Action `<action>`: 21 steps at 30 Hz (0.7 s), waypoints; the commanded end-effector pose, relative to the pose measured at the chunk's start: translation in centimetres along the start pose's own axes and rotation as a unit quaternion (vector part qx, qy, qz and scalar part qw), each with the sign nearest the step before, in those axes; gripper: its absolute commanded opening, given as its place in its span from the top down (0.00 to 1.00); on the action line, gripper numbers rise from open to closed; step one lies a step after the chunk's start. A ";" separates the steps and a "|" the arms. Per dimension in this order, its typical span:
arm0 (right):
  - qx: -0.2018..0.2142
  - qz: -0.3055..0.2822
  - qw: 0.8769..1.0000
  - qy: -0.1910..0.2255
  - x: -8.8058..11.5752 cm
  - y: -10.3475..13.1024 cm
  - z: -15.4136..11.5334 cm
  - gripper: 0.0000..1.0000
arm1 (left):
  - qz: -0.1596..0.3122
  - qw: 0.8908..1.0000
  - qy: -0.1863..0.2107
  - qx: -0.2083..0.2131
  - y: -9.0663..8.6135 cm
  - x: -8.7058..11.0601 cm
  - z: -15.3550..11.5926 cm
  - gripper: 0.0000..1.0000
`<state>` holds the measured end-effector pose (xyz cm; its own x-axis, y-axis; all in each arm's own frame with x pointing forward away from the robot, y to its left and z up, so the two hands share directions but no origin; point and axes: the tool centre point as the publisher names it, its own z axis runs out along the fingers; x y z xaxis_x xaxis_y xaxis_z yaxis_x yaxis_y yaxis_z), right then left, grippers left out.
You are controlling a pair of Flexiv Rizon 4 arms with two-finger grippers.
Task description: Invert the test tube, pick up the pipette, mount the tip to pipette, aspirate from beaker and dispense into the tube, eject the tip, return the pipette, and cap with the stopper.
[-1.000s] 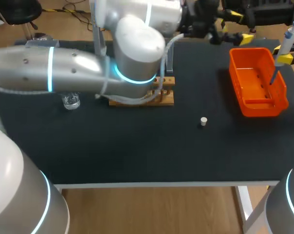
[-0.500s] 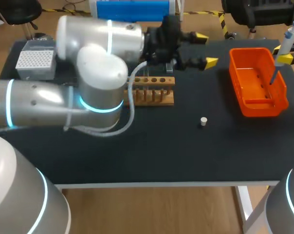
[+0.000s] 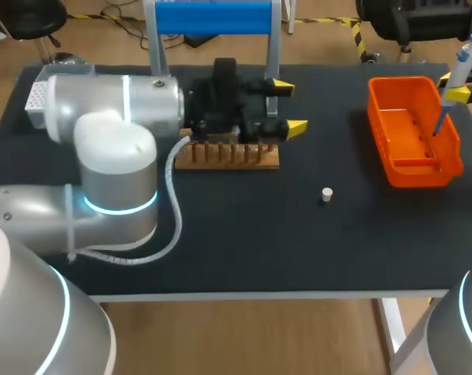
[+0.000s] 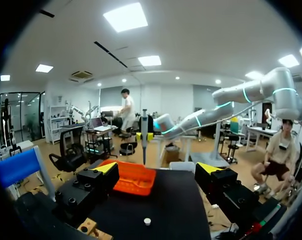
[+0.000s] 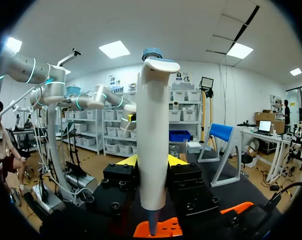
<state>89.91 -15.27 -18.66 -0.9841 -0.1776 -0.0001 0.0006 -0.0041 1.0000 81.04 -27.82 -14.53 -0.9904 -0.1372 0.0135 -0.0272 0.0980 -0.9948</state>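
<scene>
L gripper, fingers apart, top-centre by wooden rack; R gripper clamped on pipette, upper right above orange bin.

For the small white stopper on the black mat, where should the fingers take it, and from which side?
Grip the stopper across its round side wall, coming straight down from above. It looks like a short stub standing on end on the table, with bare mat all round, so there is probably room to close on it from two sides. A sideways approach would find little height.
</scene>
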 end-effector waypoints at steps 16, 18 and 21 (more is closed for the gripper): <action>0.001 0.000 1.000 0.002 -0.1 0.1 -0.2 1.00 | 0.003 0.999 -0.006 0.044 -2.1 -0.8 -3.2 0.00; 0.001 0.000 1.000 0.002 -0.1 0.1 -0.2 1.00 | 0.004 0.999 -0.003 0.036 -2.5 -0.8 -3.1 0.00; 0.001 0.000 1.000 0.002 -0.1 0.1 -0.2 1.00 | 0.005 1.000 -0.001 0.030 -3.0 -0.7 -3.0 0.00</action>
<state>89.91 -15.28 -18.66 -0.9841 -0.1775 -0.0001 0.0007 -0.0041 1.0000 81.11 -24.82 -11.85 -0.9895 -0.1446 0.0010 -0.0015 0.0036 -1.0000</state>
